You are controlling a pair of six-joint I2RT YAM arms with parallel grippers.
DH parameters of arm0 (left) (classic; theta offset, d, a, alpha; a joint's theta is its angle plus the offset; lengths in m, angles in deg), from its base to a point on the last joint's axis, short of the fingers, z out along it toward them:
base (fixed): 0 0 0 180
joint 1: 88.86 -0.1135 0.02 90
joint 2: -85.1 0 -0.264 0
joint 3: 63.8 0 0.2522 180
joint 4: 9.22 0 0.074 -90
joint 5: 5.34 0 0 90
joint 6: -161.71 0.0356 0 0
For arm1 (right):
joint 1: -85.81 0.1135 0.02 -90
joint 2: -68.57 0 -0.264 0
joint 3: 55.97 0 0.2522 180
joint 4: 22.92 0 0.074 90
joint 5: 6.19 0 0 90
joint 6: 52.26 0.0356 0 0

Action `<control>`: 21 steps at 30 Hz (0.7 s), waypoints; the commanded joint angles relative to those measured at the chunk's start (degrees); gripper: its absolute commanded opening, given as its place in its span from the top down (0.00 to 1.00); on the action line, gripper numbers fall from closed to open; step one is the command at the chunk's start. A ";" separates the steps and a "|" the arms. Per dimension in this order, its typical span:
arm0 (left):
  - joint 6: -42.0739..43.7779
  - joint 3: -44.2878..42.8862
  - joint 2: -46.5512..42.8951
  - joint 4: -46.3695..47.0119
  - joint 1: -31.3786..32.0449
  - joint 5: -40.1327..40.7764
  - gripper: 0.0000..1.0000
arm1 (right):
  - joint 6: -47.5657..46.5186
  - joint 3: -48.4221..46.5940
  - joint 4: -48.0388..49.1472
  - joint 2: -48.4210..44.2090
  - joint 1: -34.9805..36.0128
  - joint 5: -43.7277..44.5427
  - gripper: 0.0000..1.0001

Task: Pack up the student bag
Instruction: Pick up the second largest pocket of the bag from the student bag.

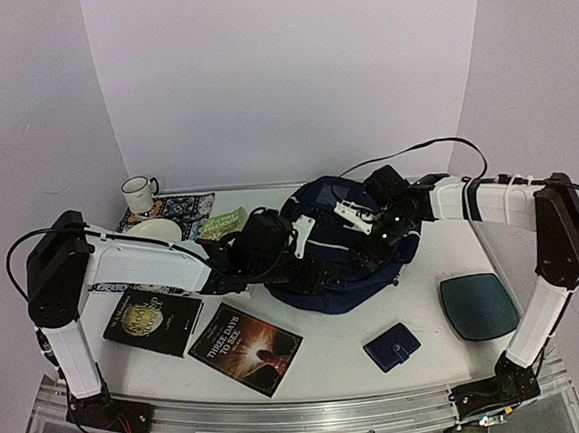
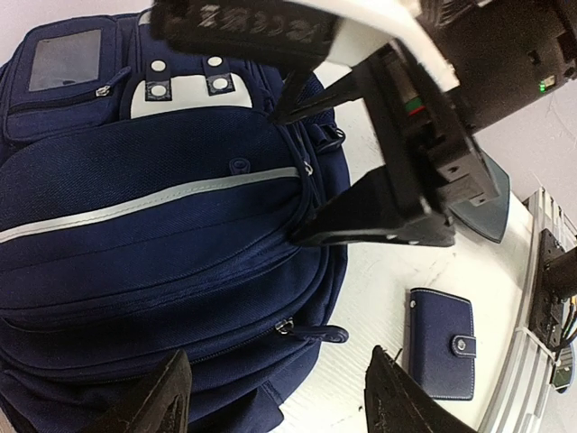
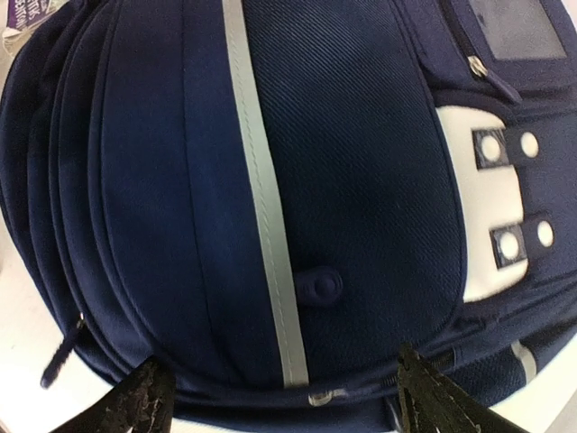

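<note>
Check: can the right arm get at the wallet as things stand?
Probably yes. The right gripper hangs open over the bag, holding nothing. The wallet lies flat on bare table in front of the bag, right of centre, with nothing on top or in between.

One student bag (image 1: 350, 290) sits on the desk (image 1: 331, 364). Two books lie at its seven to eight o'clock, a left book (image 1: 153, 322) and a right book (image 1: 246, 348). One wallet (image 1: 391, 347) lies at five o'clock, one dark teal plate (image 1: 479, 305) at four. At ten o'clock: one mug (image 1: 139, 194), one white bowl (image 1: 154, 230), one green packet (image 1: 222, 222).
</note>
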 commanded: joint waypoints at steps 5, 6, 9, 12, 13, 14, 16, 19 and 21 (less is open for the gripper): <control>-1.53 0.61 -2.39 1.50 -0.26 -0.39 0.32 | -5.21 -4.90 -1.77 6.00 0.26 -4.96 0.18; -1.66 0.72 -2.48 1.45 -0.26 -0.37 0.32 | -5.27 -5.20 -1.77 6.60 0.26 -4.15 0.20; -2.12 0.87 -2.75 1.37 -0.28 -0.55 0.32 | -5.37 -6.31 -2.02 7.91 0.26 -2.08 0.43; -2.79 0.95 -2.82 1.35 -0.18 -0.78 0.31 | -5.00 -7.02 -2.05 7.16 0.26 -1.63 0.75; -3.09 0.90 -2.78 1.34 -0.18 -0.80 0.31 | -4.64 -7.20 -2.09 6.52 0.26 -1.96 0.82; -3.40 0.85 -2.74 1.34 -0.17 -0.81 0.31 | -4.30 -7.30 -2.12 5.76 0.26 -2.21 0.89; -4.17 0.62 -2.60 1.26 -0.12 -0.76 0.31 | -3.49 -7.43 -2.12 4.27 0.26 -2.56 0.99; -5.35 0.22 -2.19 1.19 0.00 0.20 0.30 | -1.89 -7.80 -2.12 1.87 0.28 -2.95 1.00; -6.60 -0.35 -1.75 0.98 0.00 0.79 0.30 | -0.79 -7.96 -2.12 0.69 0.27 -3.22 1.00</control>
